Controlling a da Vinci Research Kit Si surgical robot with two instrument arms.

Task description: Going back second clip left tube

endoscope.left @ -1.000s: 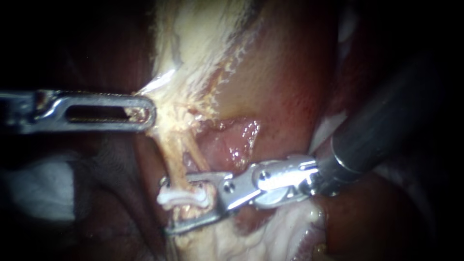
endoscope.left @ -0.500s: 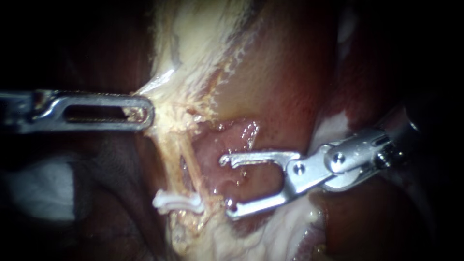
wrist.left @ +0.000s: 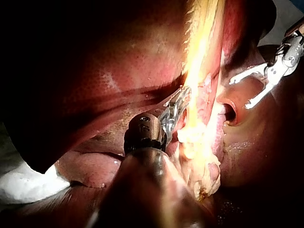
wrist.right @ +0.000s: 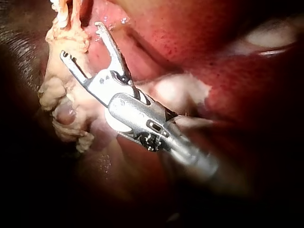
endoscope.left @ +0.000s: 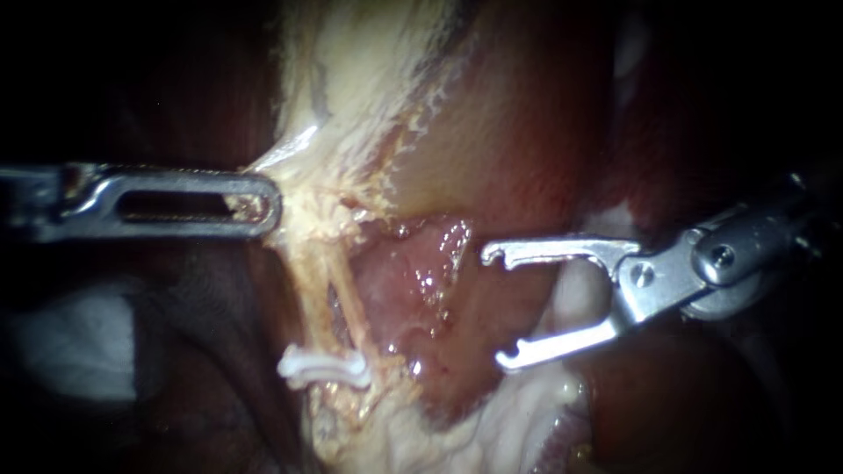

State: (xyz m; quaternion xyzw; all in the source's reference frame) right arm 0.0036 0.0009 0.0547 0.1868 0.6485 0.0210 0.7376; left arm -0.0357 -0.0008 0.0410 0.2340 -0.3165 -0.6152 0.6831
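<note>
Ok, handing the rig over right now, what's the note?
The left instrument has its jaws shut on the pale tissue beside the tube.
The right instrument has its jaws open and empty, clear of the tube, toward the endoscope view's right.
A white clip sits across the tube below that hold; only one clip shows.
Left to do, probably: back the right instrument out and keep the left hold.

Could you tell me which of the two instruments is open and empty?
The right instrument, gaping apart from the clip; the left instrument grips pale tissue.
</note>
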